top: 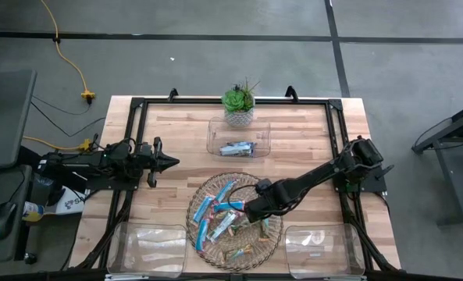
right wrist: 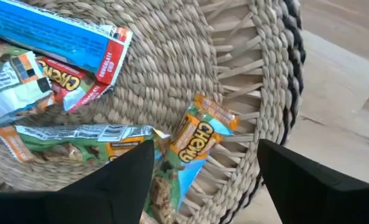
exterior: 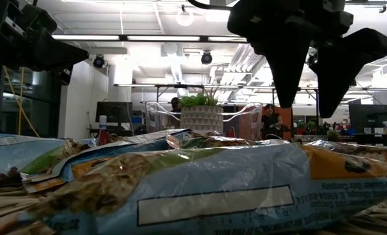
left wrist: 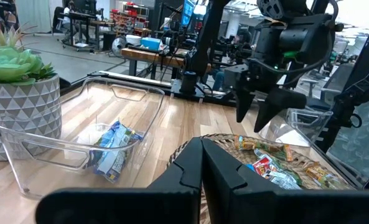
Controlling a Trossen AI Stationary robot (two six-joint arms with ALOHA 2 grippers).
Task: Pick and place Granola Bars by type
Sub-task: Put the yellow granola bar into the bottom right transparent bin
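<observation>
Several granola bars [top: 219,218] in blue, tan-green and silvery wrappers lie in a round wicker tray [top: 272,238] near the table's front. My right gripper [top: 256,211] hangs open over the tray's right part, pointing down. In the right wrist view its fingers [right wrist: 128,180] stand either side of a tan-green bar [right wrist: 193,140] and touch nothing. That bar lies flat near the tray's rim. More bars [top: 237,148] lie in a clear bin [top: 215,129] at the far middle. My left gripper [top: 169,161] waits shut and level at the table's left.
A potted succulent [top: 239,105] stands behind the far bin. Two clear bins sit at the near edge, one left [top: 149,248] and one right [top: 325,250] of the tray. A black frame [top: 133,109] runs around the tabletop.
</observation>
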